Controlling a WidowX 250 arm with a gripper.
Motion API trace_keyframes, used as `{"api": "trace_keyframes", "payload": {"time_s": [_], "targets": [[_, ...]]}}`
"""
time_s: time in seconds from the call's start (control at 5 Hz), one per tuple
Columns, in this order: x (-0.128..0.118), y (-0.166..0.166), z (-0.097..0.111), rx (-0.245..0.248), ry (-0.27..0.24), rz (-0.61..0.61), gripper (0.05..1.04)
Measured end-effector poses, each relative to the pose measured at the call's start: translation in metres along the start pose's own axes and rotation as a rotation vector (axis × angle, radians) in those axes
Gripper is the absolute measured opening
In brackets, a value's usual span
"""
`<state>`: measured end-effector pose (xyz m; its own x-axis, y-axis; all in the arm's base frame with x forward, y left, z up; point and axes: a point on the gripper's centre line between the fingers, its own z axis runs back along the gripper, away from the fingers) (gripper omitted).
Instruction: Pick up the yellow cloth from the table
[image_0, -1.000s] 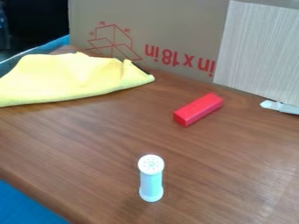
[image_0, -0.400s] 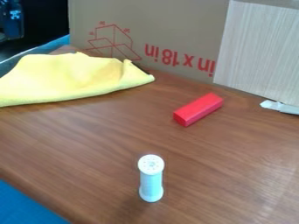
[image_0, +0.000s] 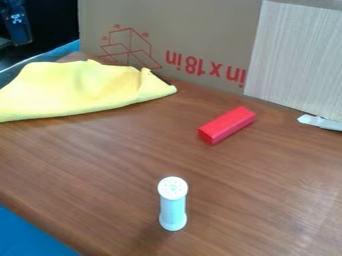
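Brown tabletop (image_0: 133, 160) bears the yellow cloth (image_0: 73, 87), nearest the jaws' dark arm (image_0: 17, 22); probably light, limp, best pinched by its ridge. Jaw opening: cannot tell.

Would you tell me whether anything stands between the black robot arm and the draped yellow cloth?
In the camera view, a blue strip runs between the black robot arm and the yellow cloth, just behind the cloth.
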<state>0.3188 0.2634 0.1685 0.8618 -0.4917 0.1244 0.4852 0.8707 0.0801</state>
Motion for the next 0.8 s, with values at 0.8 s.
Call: {"api": "trace_keyframes", "payload": {"time_s": [0.8], "targets": [[0.027,0.023,-0.014,0.211,-0.164,-0.035,1.001]]}}
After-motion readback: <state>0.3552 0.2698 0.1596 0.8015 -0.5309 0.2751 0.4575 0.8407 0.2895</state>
